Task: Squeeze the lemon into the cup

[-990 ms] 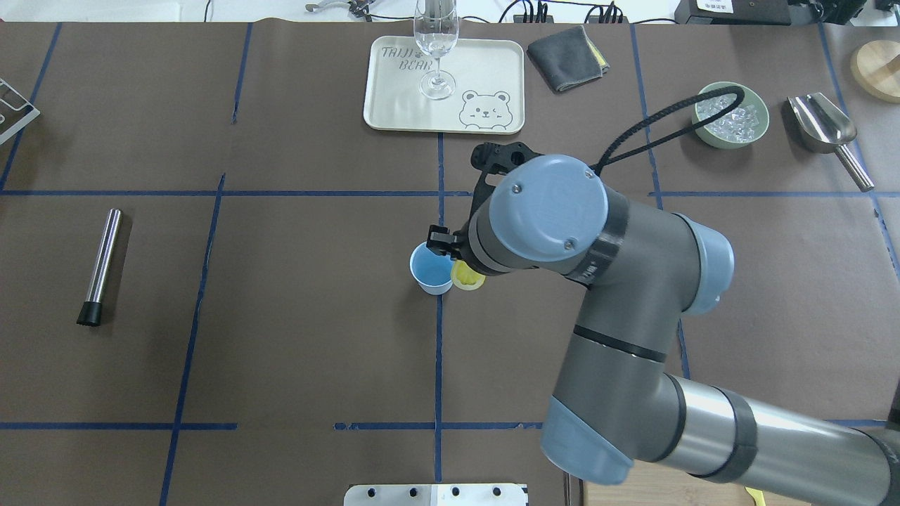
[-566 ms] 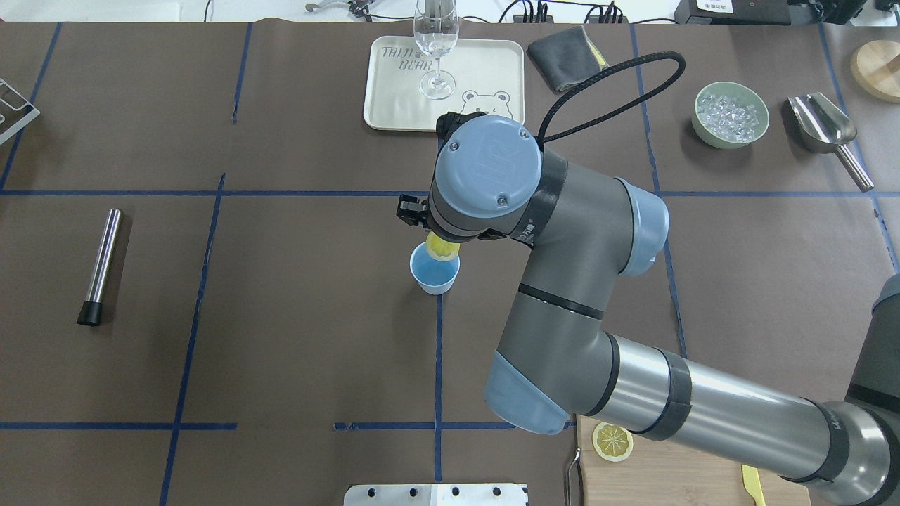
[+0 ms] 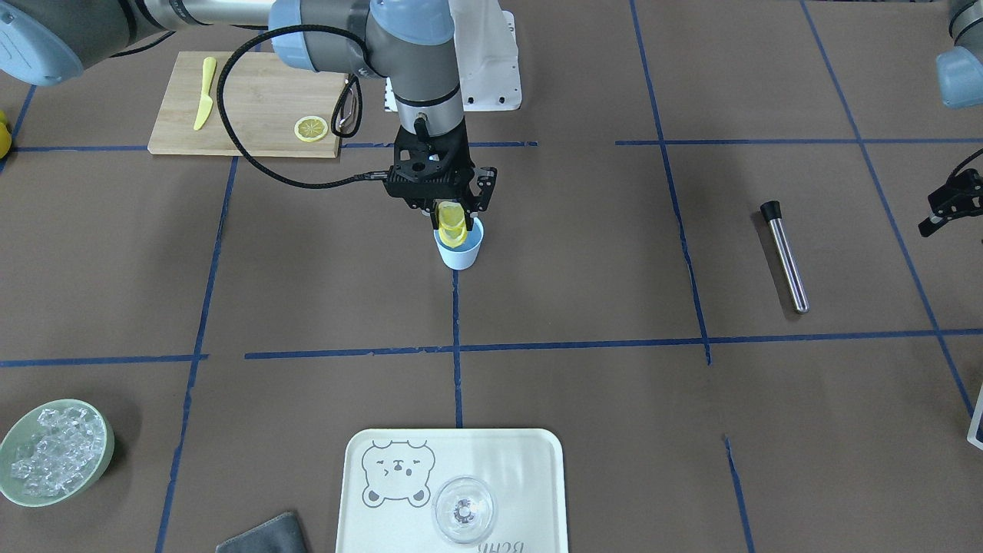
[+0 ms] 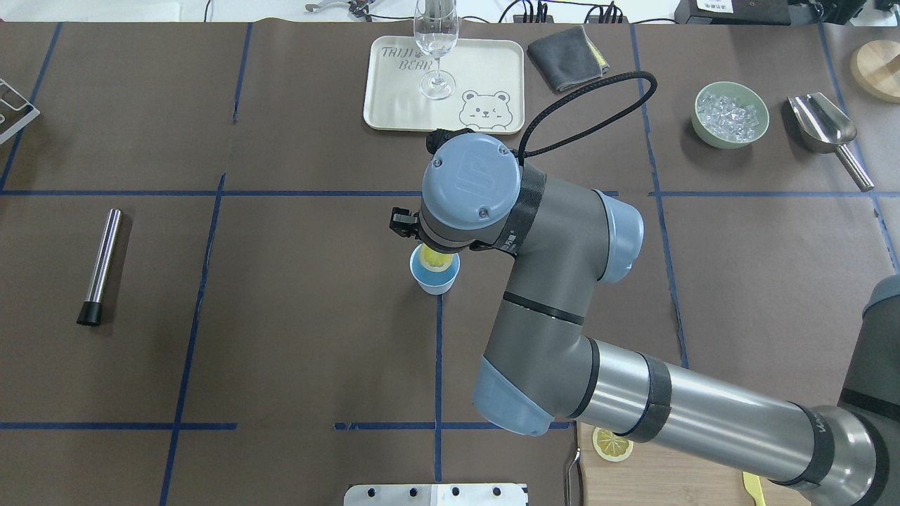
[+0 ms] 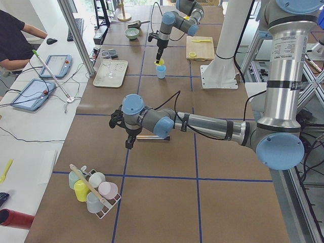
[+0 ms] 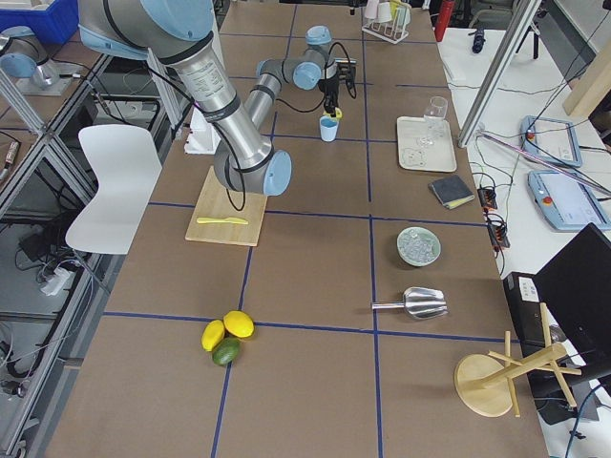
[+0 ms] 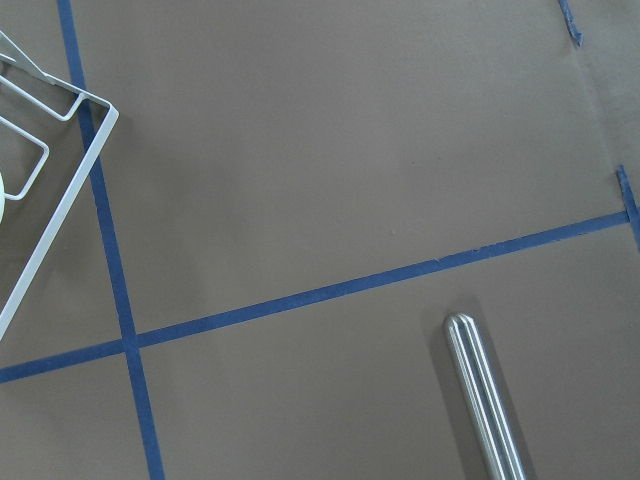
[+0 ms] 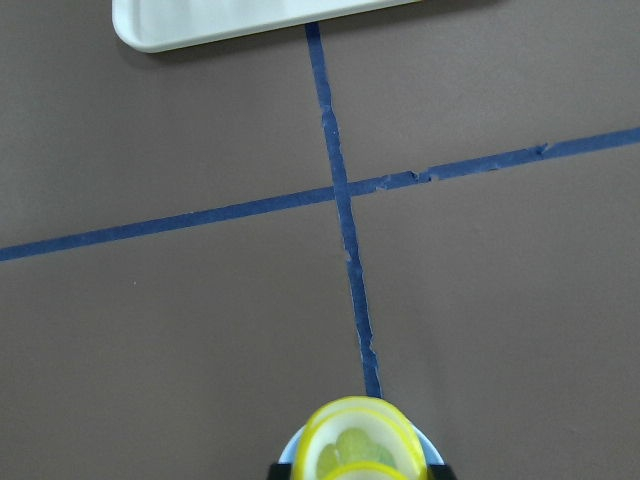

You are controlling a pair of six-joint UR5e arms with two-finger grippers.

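The lemon slice (image 3: 450, 221) is pinched and bent between the fingers of my right gripper (image 3: 451, 213). It hangs just above the mouth of the pale blue cup (image 3: 459, 257), which stands upright mid-table. In the overhead view the lemon slice (image 4: 436, 260) covers the far part of the cup (image 4: 430, 282), and my wrist hides the fingers. The right wrist view shows the lemon slice (image 8: 360, 445) at the bottom edge. My left gripper (image 3: 941, 209) hovers near the steel muddler (image 3: 785, 257), and it is open.
A tray (image 4: 394, 105) with a clear glass (image 4: 436, 49) is behind the cup. A grey cloth (image 4: 566, 57), a green ice bowl (image 4: 730, 114) and a scoop (image 4: 826, 130) are back right. A cutting board (image 3: 246, 100) holds another lemon slice (image 3: 311, 128) and a yellow knife (image 3: 203, 92).
My right arm swung left, carrying the lemon slice from beside the cup's right side to over its mouth. The cup has not moved.
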